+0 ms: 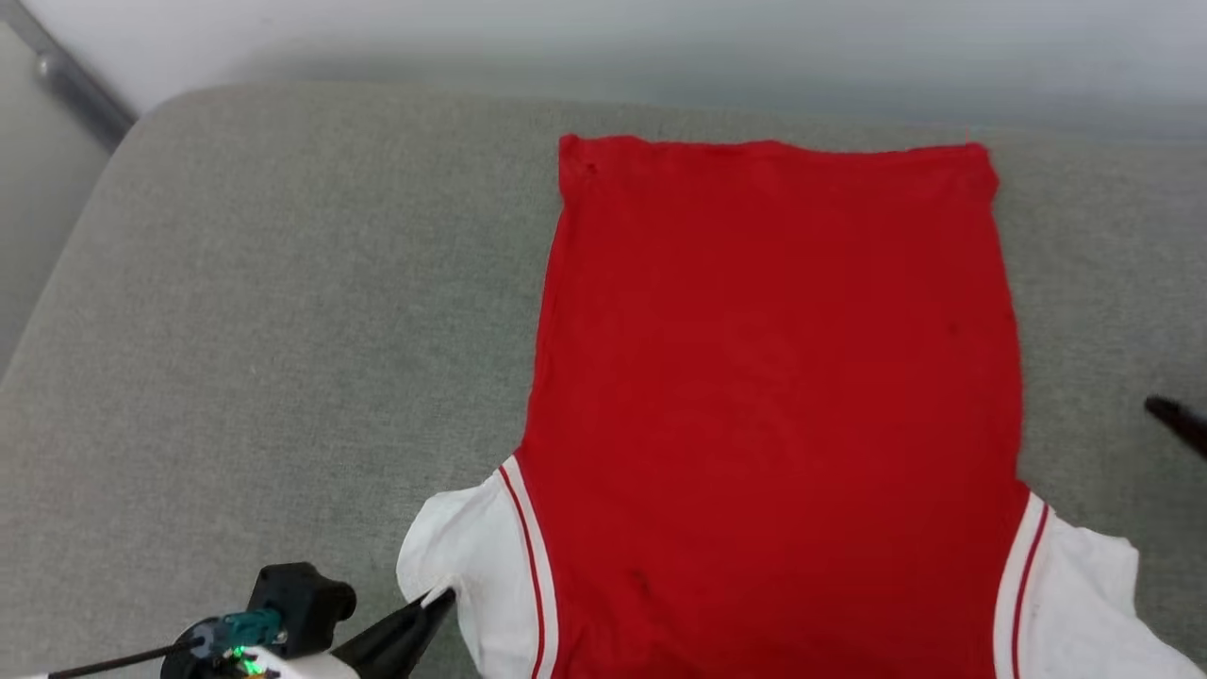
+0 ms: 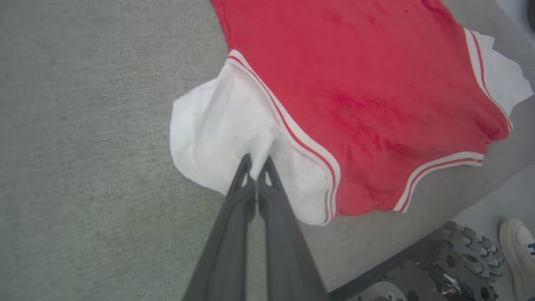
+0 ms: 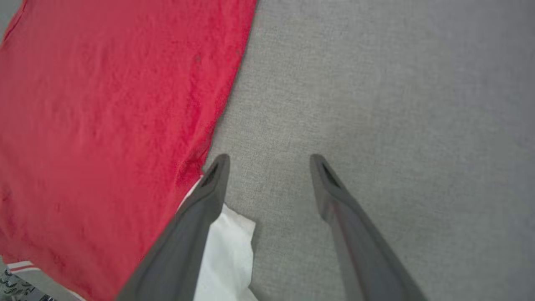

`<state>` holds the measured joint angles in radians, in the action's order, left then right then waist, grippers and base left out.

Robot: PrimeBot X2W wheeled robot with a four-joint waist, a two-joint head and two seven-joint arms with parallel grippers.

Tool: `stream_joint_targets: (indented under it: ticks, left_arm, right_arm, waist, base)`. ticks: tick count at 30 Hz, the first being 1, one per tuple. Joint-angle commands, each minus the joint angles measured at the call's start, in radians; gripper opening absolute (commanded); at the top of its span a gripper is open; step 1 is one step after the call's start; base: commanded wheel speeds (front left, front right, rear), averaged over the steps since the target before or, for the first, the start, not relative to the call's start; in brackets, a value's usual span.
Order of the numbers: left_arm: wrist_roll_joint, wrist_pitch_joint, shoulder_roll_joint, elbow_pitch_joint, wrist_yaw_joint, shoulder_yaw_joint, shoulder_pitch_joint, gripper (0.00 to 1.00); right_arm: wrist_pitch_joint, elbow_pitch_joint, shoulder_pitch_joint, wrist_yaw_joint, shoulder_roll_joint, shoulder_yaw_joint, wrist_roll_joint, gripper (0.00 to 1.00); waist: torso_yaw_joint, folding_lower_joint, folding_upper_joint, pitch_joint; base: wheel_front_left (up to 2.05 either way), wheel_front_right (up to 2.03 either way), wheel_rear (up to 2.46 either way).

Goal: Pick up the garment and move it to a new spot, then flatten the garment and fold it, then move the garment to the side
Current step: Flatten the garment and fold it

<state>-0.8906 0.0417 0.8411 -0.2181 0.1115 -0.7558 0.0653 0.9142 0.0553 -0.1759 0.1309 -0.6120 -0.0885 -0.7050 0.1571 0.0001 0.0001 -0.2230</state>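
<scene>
Garment is lying flat, plain red side up, on the grey cushion, sleeves nearest the robot. Left pincer is pinching the garment's white sleeve, jaws closed. Right pincer is hovering wide open over the cushion beside the garment's edge, gripping nothing.

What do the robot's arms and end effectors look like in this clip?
Both the left end effector and right end effector have two long, matte dark-grey fingers tapering to narrow, slotted tips. In the head view, the left wrist carries a black boxy module, a teal fitting, a small green light and a thin black cable, beside a pale casing.
</scene>
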Motion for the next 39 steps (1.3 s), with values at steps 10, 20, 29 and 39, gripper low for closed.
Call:
stream_joint_targets:
  ticks: [10,20,29,39]
  left_arm:
    - [0.103,0.053,-0.034,-0.164,0.010,-0.028,0.128,0.00]
    - [0.162,0.054,-0.106,-0.220,-0.013,-0.069,0.194,0.00]
    - [0.172,0.028,-0.146,-0.208,-0.011,-0.080,0.204,0.00]
    - [0.175,0.030,-0.153,-0.195,-0.011,-0.085,0.215,0.00]
  right_arm:
    - [0.282,-0.156,-0.509,0.000,0.015,-0.061,0.206,1.00]
    - [0.454,-0.281,-0.769,0.000,0.079,-0.162,0.446,1.00]
    - [0.500,-0.318,-0.741,0.000,0.109,-0.196,0.533,1.00]
    - [0.495,-0.308,-0.662,0.000,0.111,-0.211,0.517,0.00]
  waist:
    - [0.211,-0.0001,-0.0001,-0.264]
    - [0.317,-0.0001,-0.0001,-0.366]
    - [0.362,-0.0001,-0.0001,-0.407]
    - [0.348,-0.0001,-0.0001,-0.384]
  base:
    - [0.00,0.00,0.00]
    - [0.00,0.00,0.00]
    - [0.00,0.00,0.00]
    - [0.00,0.00,0.00]
